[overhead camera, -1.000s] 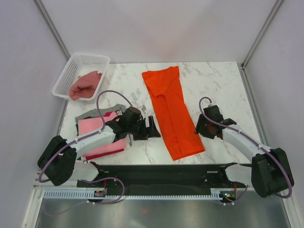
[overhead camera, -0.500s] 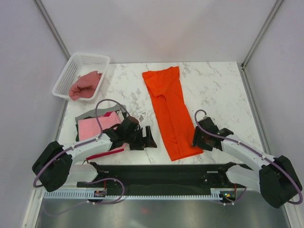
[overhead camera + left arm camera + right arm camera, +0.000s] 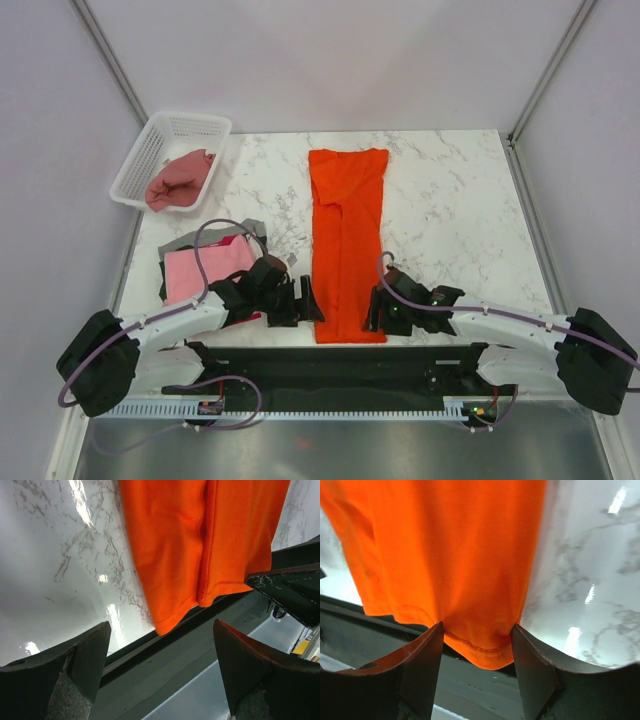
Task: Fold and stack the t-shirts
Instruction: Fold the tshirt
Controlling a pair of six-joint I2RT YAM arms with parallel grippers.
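Note:
A bright orange t-shirt (image 3: 345, 240) (image 3: 200, 545) (image 3: 445, 555), folded into a long strip, lies straight down the middle of the table, its hem at the near edge. My right gripper (image 3: 378, 310) (image 3: 477, 625) stands open astride the hem's right corner, the cloth spanning the gap and touching both fingers. My left gripper (image 3: 305, 298) (image 3: 161, 625) is wide open just left of the hem's left corner, with nothing between its fingers. A light pink t-shirt (image 3: 205, 265) tops a folded pile at the left, over grey cloth (image 3: 185, 241). A dusty rose t-shirt (image 3: 180, 178) lies crumpled in the basket.
The white mesh basket (image 3: 172, 122) stands at the far left corner. A black rail (image 3: 340, 362) runs along the table's near edge, and the orange hem slightly overhangs it. Grey walls close in both sides.
The orange t-shirt's near end has swung left, from slanted to straight. My right gripper moved left and nearer along with that corner. My left gripper slid toward the near edge.

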